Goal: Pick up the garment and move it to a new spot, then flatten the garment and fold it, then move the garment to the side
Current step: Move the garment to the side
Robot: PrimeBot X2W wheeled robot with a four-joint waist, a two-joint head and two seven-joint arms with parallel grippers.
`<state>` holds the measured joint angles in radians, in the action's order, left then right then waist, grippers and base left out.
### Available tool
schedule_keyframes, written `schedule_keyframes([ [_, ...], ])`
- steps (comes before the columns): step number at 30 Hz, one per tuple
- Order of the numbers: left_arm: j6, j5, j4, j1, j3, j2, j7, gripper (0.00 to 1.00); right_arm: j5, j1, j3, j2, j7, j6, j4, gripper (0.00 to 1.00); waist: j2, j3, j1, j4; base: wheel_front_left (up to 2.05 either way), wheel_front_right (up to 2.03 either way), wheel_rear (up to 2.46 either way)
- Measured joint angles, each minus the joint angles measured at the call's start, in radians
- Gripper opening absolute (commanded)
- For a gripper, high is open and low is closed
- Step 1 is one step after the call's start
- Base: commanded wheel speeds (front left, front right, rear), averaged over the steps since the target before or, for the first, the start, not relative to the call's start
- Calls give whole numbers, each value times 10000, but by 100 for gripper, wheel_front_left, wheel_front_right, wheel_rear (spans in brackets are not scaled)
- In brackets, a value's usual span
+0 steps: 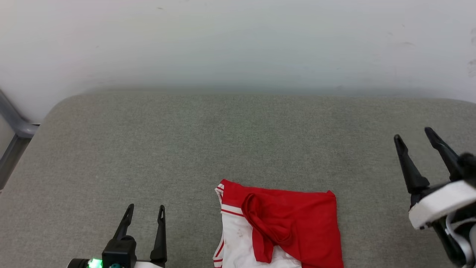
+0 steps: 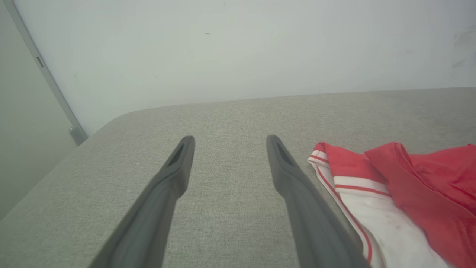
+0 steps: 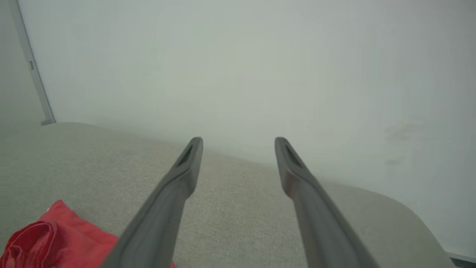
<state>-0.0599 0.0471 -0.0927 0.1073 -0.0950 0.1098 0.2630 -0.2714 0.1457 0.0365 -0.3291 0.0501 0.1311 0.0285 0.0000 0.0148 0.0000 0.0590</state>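
The garment (image 1: 286,223), a red shirt with a white sleeve and red-striped trim, lies folded in a loose pile at the near middle of the grey cushion (image 1: 238,149). Its lower part runs out of the head view. My left gripper (image 1: 145,212) stands open to the garment's left, apart from it, with nothing between its fingers. In the left wrist view the left gripper (image 2: 230,143) has the garment (image 2: 401,186) at its right. My right gripper (image 1: 414,136) is open and raised at the garment's right. The right wrist view shows the right gripper (image 3: 238,145) with a red corner of the garment (image 3: 55,238) at lower left.
A pale wall (image 1: 238,44) rises right behind the cushion's far edge. A grey metal frame bar (image 1: 15,126) stands off the cushion's left end. The cushion's corners are rounded, and bare fabric stretches beyond the garment toward the wall.
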Motion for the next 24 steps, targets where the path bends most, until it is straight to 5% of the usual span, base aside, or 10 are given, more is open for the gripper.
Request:
schedule_keyframes([
  [8, 15, -2, -23, -113, -130, -79, 0, 100, -3200, 1039, 1835, -1778, -4004, 0, 518, 100, 0, -102, 0, 223, 0, 0, 0],
  [13, 21, -6, -4, -276, -228, -142, 0, 100, -4773, 1052, 2644, -2259, -6174, 0, 984, 100, 0, -286, 0, 399, 0, 0, 0],
  [24, 79, -31, -46, -779, -384, -234, 0, 100, -6209, 1001, 3333, -1868, -7223, -2, 2052, 100, 0, -1066, 0, 919, 0, 0, 0],
])
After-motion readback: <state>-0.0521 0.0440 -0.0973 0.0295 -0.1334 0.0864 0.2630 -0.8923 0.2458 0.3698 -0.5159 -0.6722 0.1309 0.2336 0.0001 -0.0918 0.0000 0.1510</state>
